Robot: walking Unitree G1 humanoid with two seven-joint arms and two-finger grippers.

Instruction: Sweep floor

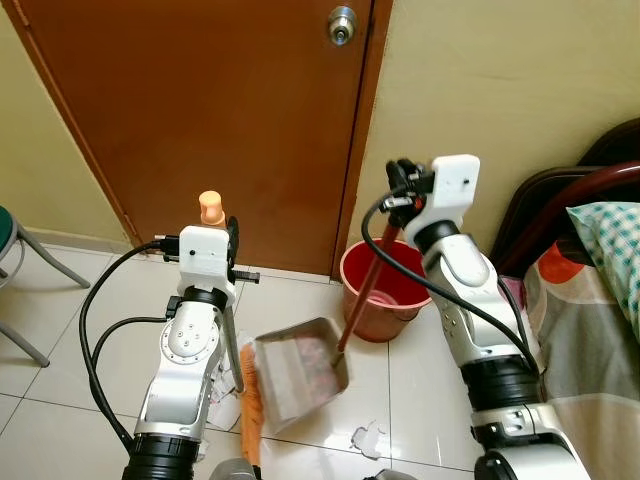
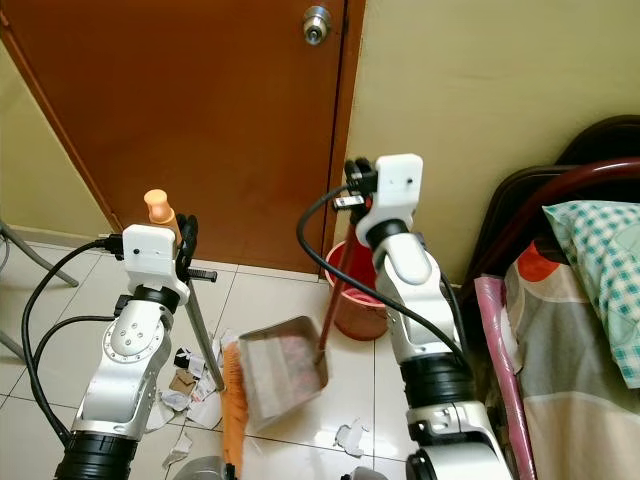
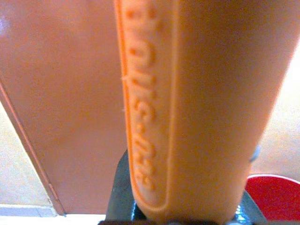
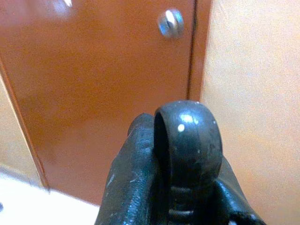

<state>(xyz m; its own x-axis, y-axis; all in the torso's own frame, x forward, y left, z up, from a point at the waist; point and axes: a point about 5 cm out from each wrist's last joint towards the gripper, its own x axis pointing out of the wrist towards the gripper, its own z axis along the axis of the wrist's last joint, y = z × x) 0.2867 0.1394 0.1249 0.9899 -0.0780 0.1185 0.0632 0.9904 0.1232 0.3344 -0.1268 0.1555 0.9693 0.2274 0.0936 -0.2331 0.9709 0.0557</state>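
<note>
My left gripper (image 1: 230, 243) is shut on a broom's metal handle just below its orange grip (image 3: 201, 108). The broom's orange bristles (image 1: 251, 398) rest on the tiled floor beside a grey dustpan (image 1: 300, 375). My right gripper (image 1: 402, 186) is raised and shut on the black loop (image 4: 187, 140) at the top of the dustpan's long red handle (image 1: 360, 290). That handle slants down to the pan, which lies flat on the floor in front of a red bucket (image 1: 385, 292). Paper scraps (image 2: 185, 385) lie by the bristles, and one white scrap (image 1: 368, 437) sits nearer to me.
A brown door (image 1: 200, 110) with a metal knob (image 1: 342, 24) stands shut straight ahead. A bed (image 1: 590, 330) with a patterned cover and a dark headboard fills the right side. A chair's grey legs (image 1: 40, 260) stand at the far left.
</note>
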